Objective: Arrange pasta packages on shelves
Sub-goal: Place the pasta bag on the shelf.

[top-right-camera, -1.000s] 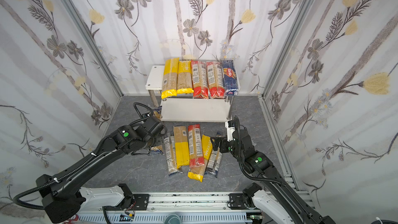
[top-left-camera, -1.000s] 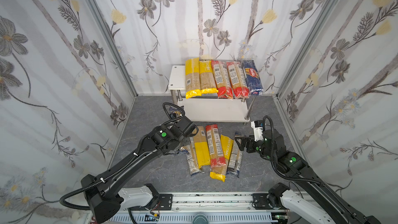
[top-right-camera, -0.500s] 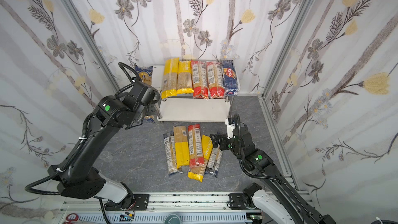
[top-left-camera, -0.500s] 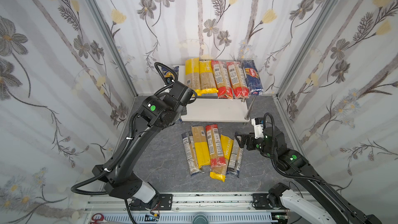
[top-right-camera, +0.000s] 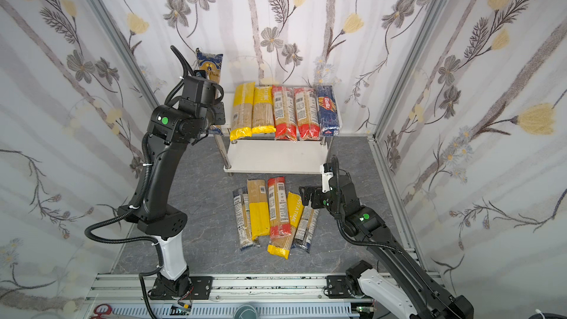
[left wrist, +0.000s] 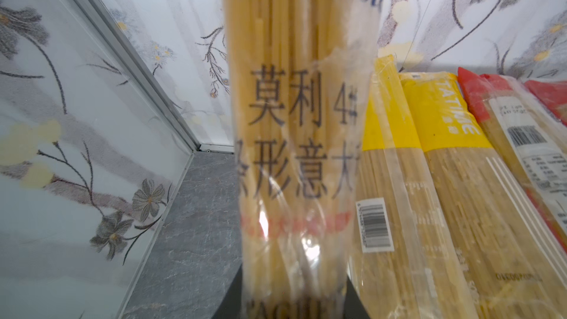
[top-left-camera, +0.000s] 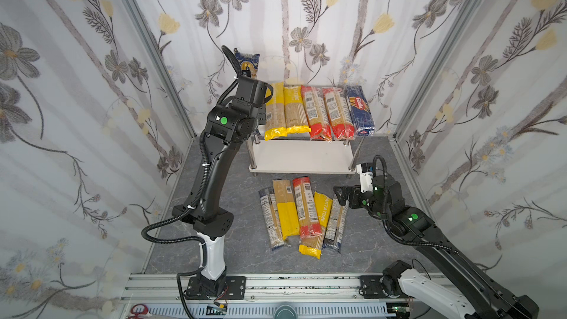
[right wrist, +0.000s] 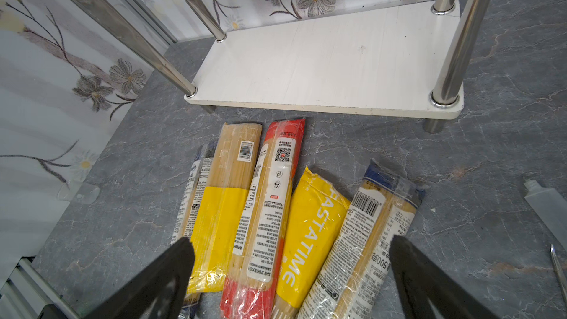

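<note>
Since a second ago the left end effector (left wrist: 293, 300) has swung up from the pile (top-left-camera: 294, 210) on the table (top-left-camera: 233, 197) to centre-left of both top views, clamped on a blue-topped pasta pack (top-left-camera: 247, 63) upright beside the shelves (top-left-camera: 300, 156). Best to tip it flat, parallel to the yellow pack (top-left-camera: 274, 112) on the top board. The right end effector (right wrist: 291, 245) hangs wide open, empty, over the pile.

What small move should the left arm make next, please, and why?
Probably lay the held pack flat on top of the shelves, beside the yellow pack: the left tool grips it nearly upright right at that row's end.
</note>
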{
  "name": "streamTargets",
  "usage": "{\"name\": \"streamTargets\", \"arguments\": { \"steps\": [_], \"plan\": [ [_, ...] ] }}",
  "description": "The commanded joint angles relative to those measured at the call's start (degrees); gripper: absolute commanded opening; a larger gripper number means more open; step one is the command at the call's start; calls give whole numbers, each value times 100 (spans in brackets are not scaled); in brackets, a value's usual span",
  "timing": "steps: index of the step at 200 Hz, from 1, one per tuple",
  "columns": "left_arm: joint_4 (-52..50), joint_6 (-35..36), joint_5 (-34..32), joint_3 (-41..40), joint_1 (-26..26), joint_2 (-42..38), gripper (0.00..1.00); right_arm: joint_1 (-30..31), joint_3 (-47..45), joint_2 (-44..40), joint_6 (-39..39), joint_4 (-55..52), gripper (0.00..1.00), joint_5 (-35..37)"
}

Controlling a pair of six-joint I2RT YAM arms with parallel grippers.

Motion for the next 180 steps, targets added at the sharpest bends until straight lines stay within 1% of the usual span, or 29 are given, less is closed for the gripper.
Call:
{"name": "streamTargets", "arguments": {
  "steps": [1,34,61,68,76,86,91,111,127,133,156,180],
  "plan": [
    [793,242,349,101,218,175,0,-29,57,107,-30,310,100,102],
    [878,247,861,98,439,466,0,-109,156,316,-52,379,100,95],
    [935,278,995,102,457,645,0,-132,198,501,-33,458,100,95],
    [937,271,1006,102,468,679,2,-136,196,537,-19,478,100,91],
    [944,262,1028,103,487,724,9,-138,196,581,-9,503,100,86],
    [957,235,1037,95,517,754,23,-141,194,638,-2,510,100,86],
    [961,234,1057,94,531,765,26,-145,201,654,9,520,100,86],
    [970,202,1081,95,569,779,60,-163,226,689,33,522,100,95],
    [1000,178,1163,94,588,772,78,-175,238,681,50,520,100,95],
    [1009,189,1182,99,591,766,82,-176,242,668,59,509,100,95],
    [1032,193,1189,94,588,751,83,-182,255,590,71,434,100,119],
    [1028,105,1344,51,582,625,86,-184,248,489,73,323,100,164]
  ]
}}
